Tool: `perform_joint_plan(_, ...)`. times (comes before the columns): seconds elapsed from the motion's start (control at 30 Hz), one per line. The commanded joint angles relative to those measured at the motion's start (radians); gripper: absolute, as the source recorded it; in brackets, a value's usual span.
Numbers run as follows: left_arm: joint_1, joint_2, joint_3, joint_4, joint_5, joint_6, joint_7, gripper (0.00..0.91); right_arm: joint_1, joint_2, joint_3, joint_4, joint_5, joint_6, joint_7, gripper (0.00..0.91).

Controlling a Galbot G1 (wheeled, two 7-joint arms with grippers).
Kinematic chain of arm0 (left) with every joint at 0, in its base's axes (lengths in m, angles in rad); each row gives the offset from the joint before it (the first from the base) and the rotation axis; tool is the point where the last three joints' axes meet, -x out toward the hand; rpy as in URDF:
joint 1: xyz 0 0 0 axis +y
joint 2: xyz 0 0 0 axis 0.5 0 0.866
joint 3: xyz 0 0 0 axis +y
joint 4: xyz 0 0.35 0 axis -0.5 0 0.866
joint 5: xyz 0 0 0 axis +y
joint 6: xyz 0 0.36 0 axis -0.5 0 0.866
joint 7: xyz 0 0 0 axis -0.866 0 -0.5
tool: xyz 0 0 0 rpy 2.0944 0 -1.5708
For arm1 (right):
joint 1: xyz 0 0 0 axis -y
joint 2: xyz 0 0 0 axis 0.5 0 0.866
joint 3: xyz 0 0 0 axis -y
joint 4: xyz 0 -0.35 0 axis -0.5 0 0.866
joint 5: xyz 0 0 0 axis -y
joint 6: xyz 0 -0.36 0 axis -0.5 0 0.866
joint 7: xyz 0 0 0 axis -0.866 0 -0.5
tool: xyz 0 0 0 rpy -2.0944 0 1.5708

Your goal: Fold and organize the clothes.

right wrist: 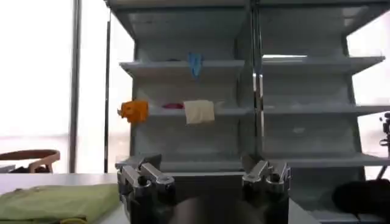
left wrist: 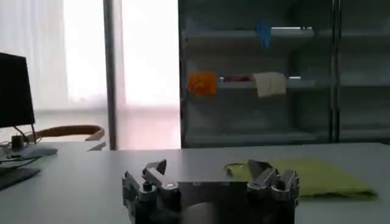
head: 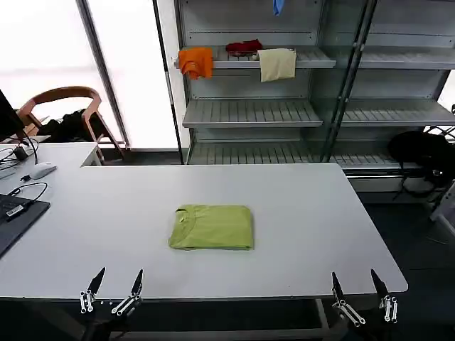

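We are seeing the lime-green T-shirt [head: 212, 227] lying folded in the middle of the white counter [head: 306, 213]. Our left gripper [head: 114, 281] and right gripper [head: 357, 283] are waiting at the near edge, fingers apart, holding nothing.

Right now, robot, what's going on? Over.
Left gripper and right gripper open, at near table edge. Lime-green thin fabric T-shirt folded flat mid white table. Nothing blocking it.
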Motion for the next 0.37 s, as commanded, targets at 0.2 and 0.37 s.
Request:
perform_joint_plan(0.2, 0.012, 0.001, -0.027, 0.011, -0.023, -0.042, 0.038, 0.907, -0.01, -0.01, 0.015, 0.005, 0.011, 0.004, -0.005, 0.907)
perform_joint_plan(0.37, 0.018, 0.002, -0.036, 0.009, -0.023, -0.045, 0.037, 0.907, -0.012, -0.015, 0.015, 0.006, 0.01, 0.004, -0.01, 0.907)
